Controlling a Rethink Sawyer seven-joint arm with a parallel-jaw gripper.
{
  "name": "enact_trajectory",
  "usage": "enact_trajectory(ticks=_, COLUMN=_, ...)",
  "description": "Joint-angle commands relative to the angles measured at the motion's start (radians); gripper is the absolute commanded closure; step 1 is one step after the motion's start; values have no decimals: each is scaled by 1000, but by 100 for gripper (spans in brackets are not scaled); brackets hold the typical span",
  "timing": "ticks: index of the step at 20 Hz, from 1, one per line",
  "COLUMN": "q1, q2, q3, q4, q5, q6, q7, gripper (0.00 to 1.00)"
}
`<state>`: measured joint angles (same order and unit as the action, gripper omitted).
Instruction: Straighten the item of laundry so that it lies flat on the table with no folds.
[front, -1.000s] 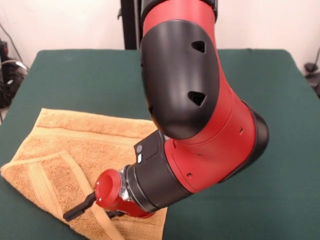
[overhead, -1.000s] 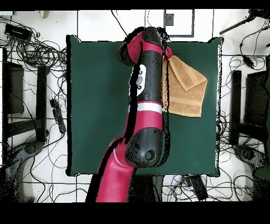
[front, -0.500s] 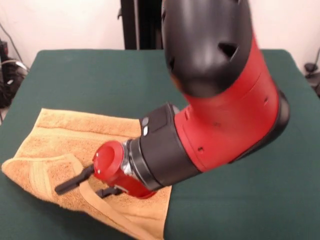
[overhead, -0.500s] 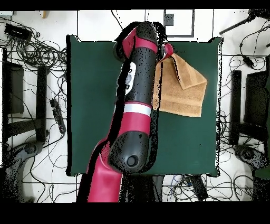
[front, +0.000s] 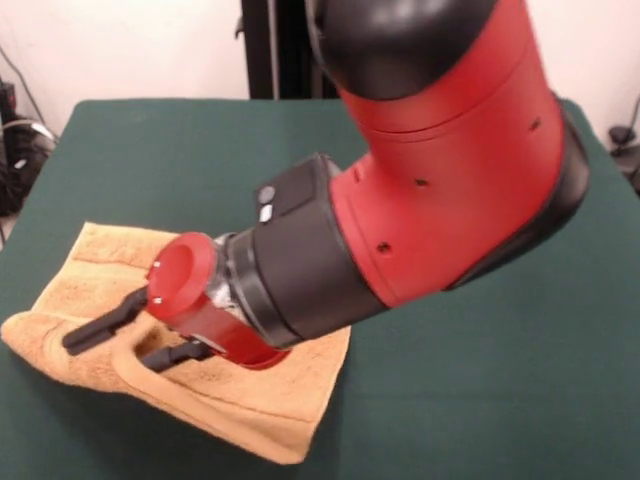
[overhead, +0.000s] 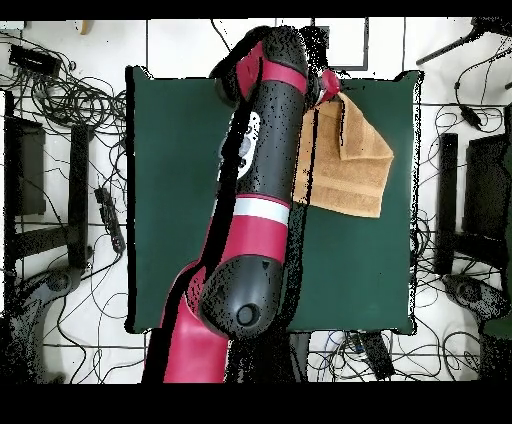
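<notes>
- Reaching across and raised above the bench (front: 200, 160), the end effector (front: 135, 335) pointed at the near-left part of the towel (front: 290, 405) in the front view, its two black fingers (front: 100, 325) spread apart with a ridge of cloth between them.
- Whether the fingers actually pinched that ridge could not be told; they looked parted rather than clenched, and the cloth bulged up around them.
- The towel (overhead: 350, 165) lay near one corner of the bench (overhead: 180, 200) in the overhead view, close to the far edge and beside the arm, which hid its inner side.
- It was not flat: one corner was turned over onto the rest, and the front view showed a raised, rolled edge along the near-left side.
- Judged from this, the unfolding step was only partly done.
- Risk one: if the fingers shut on both layers at once, a pull would likely drag the whole towel across the felt rather than open the fold.
- Risk two: terry cloth is limp and grippy, so a shallow hold could slip off and leave a fresh crease.
- Risk three: the towel sat near the bench edge, so an outward pull might carry part of it over the side.
</notes>
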<state>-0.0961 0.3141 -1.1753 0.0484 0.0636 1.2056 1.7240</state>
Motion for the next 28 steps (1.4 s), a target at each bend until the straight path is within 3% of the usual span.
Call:
enact_trajectory(ticks=1, q1=-22, q2=36, q3=38, q4=51, q5=-33, q6=-13, q7=-355, gripper=0)
enact_trajectory(ticks=11, q1=-40, q2=32, q3=71, q4=47, q5=-18, q6=-33, q7=-500, gripper=0)
enact_trajectory(ticks=28, q1=-108, q2=47, q3=6, q4=-63, q5=18, q6=22, q7=-698, gripper=0)
